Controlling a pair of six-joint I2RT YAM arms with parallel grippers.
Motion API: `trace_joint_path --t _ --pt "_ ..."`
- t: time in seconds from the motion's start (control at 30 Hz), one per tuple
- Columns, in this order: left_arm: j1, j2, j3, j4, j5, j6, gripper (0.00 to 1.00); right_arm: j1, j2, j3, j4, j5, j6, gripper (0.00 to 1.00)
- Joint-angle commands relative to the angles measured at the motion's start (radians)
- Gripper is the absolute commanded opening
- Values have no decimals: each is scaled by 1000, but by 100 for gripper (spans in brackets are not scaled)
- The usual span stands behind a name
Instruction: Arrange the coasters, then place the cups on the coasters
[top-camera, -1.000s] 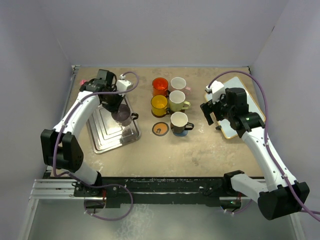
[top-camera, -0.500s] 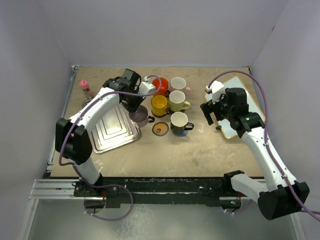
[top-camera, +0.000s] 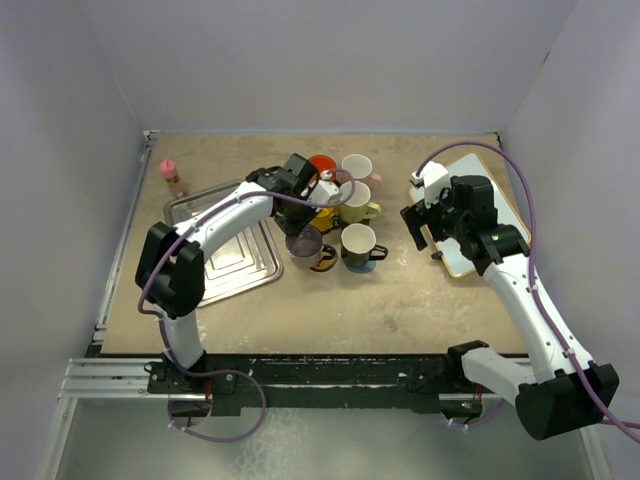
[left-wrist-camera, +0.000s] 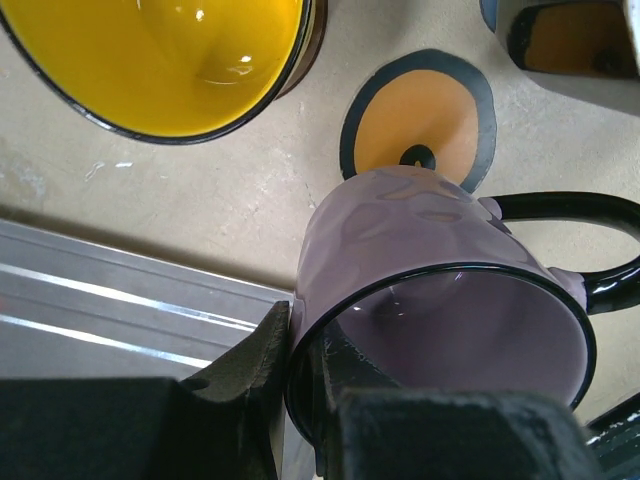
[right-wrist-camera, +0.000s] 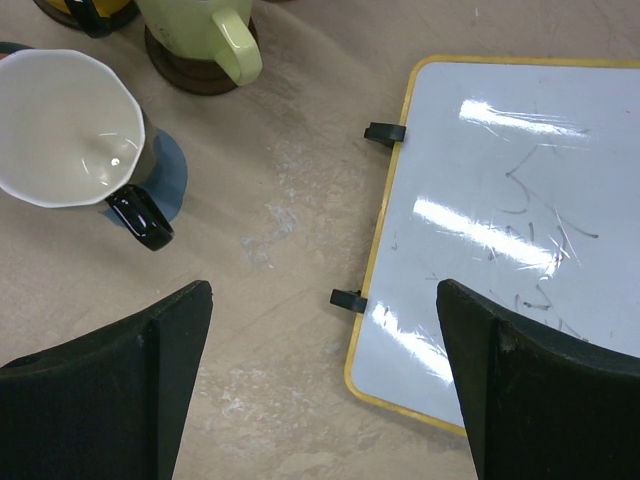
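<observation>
The left gripper (left-wrist-camera: 305, 352) is pinched narrow on the rim of the purple glass mug (left-wrist-camera: 440, 300), one finger outside the wall and one inside. The mug hangs tilted, its black handle toward 3 o'clock in the wrist view. The black coaster with the orange centre (left-wrist-camera: 418, 120) shows bare at 12 o'clock of the mug, partly covered by the mug's base. Whether the base touches it I cannot tell.

Of the rest, the black mug with the white inside (right-wrist-camera: 65, 125) stands on the grey-blue coaster (right-wrist-camera: 176, 178), and the cream-green mug (right-wrist-camera: 200, 28) on a dark brown coaster (right-wrist-camera: 190, 78). The yellow mug (left-wrist-camera: 160, 50) shows a dark disc under its edge. The red-orange mug (top-camera: 322, 165) and the pink mug (top-camera: 356, 167) stand at 12 o'clock of the group; their coasters are probably beneath them, though the overhead view is too small to confirm.

So the coasters look arranged, five cups look placed, and this last one remains to be set down and released.

The right gripper (right-wrist-camera: 325, 395) hangs wide and holds nothing, at 3 o'clock of the group beside the whiteboard (right-wrist-camera: 520, 220).
</observation>
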Motion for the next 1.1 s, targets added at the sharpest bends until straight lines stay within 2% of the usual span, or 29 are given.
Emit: trace_joint_path --t 0.0,1.07 --pt "-13 17 72 67 8 -42 3 -6 -2 9 11 12 -11 95" --pt "-44 137 153 60 98 113 3 -12 2 8 16 25 -14 95"
